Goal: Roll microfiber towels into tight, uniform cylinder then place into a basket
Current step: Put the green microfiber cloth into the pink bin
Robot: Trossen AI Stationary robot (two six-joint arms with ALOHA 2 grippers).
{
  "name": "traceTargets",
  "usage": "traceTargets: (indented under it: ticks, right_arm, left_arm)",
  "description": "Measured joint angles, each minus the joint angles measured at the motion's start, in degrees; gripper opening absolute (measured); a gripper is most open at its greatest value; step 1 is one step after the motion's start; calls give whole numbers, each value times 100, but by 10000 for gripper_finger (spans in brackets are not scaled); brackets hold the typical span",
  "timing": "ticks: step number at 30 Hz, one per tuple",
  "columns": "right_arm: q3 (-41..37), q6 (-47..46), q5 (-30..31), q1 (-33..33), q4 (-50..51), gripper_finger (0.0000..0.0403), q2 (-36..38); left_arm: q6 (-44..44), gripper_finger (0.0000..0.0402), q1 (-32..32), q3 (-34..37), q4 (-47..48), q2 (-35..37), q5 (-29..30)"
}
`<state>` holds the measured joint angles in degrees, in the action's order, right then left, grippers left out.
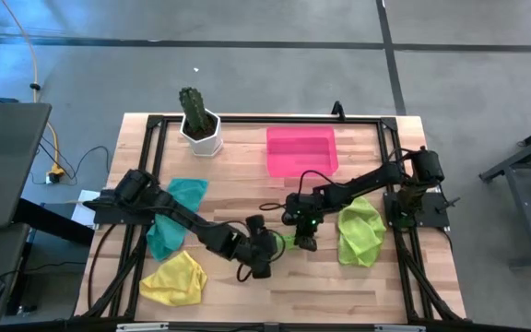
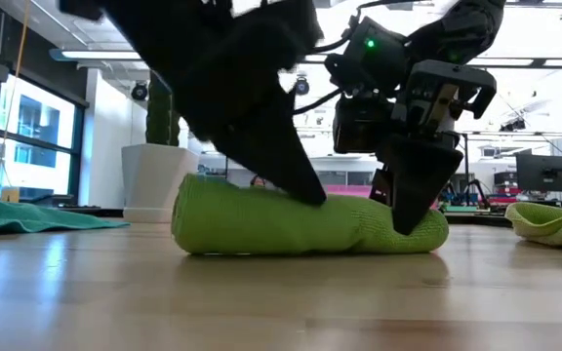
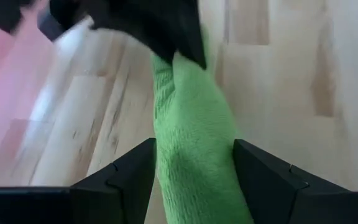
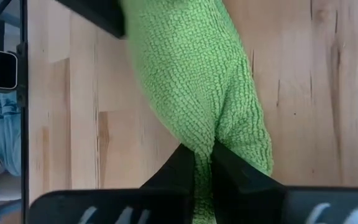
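Four towels on the table, going left to right: a yellow towel (image 1: 174, 278) lies flat at the near-left corner, a teal towel (image 1: 172, 215) is spread just beyond it, partly under the left arm, then the rolled lime green towel (image 2: 301, 222) sits near the middle of the table, and a second, loose lime green towel (image 1: 359, 231) is crumpled over on the right. The white cactus pot (image 1: 201, 135) stands at the far left of the table and the pink basket (image 1: 301, 150) sits at the far edge near the middle, well apart from the roll. The roll lies flat on the wood as a fairly even cylinder. The left gripper (image 3: 193, 180) is over the roll's left part with its fingers (image 3: 124, 177) spread, one on each side of the cloth; in the left wrist view the towel runs right between them with the fingers just beside it, so it looks released rather than squeezed. In the low view that gripper's dark tip comes down onto the top of the roll around its middle. The right gripper (image 4: 204, 163) is at the roll's right end, fingers pinched tight together with a fold of green cloth caught between them, so it's grasping the towel there. The low view shows its tip angled down into the right end of the roll, close to the tabletop. Both grippers are near each other, working the same roll from opposite ends.
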<state>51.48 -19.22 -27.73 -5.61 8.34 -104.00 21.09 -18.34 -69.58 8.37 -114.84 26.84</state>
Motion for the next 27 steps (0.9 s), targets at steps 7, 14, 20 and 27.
traceTargets:
  ticks: [7,14,20,27]
  right_arm:
    - [7,76,10,0,0,12,6]
    - [9,288,66,0,2,31,13]
    - [22,747,64,22,104,89,56]
    - [22,923,112,315,658,127,600]
  left_arm:
    - [124,204,150,-11,24,-276,-244]
    - [595,204,281,-15,40,-314,-698]
    - [729,176,301,-26,17,-405,-939]
    - [725,79,311,-24,-25,-420,-1000]
